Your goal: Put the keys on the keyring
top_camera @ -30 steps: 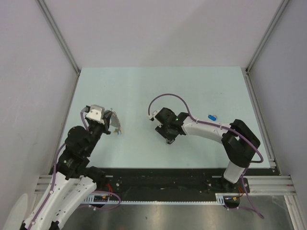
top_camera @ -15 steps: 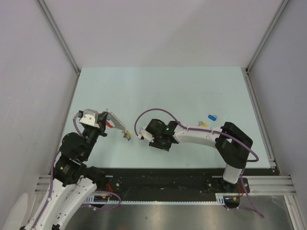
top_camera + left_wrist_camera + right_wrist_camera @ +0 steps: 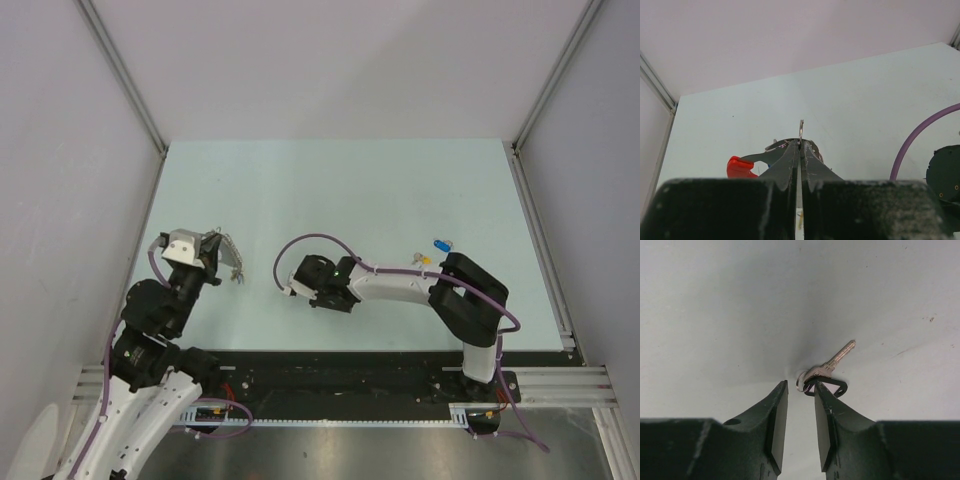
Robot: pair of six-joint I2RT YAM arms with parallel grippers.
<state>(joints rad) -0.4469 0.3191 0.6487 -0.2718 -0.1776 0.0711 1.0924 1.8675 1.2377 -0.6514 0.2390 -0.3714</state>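
- The left claw (image 3: 800, 151) has its two fingers pressed tight together. They pinch the thin wire of the big grey metal keyring with a red curved part (image 3: 801, 131).
- The keyring sticks out past the tips of the left claw. Its red part (image 3: 739, 166) pokes out at the left side of the fingers in the left wrist view.
- Small keys hang from the keyring.
- The right claw (image 3: 800, 386) has its fingers a little way apart, with a thin gap between them. It pinches nothing.
- A small silver metal key with a black plastic tag (image 3: 830, 366) lies flat on the pale green table (image 3: 350, 180), just in front of the right claw.
- The little loop of this black-tagged key sits right at the gap between the fingertips. The black tag is just ahead of the finger on the right side of the right wrist view. The silver end points away from the claw and to the right.
- From above, the right claw is low over the table, near the left claw, with a strip of bare table between them.
- A small key with a yellow tag (image 3: 422, 258) and a small blue tag with a pale end (image 3: 440, 244) lie close together, well behind the right claw, next to its arm.
- A purple cable (image 3: 914, 136) curves by on the right side of the left claw.
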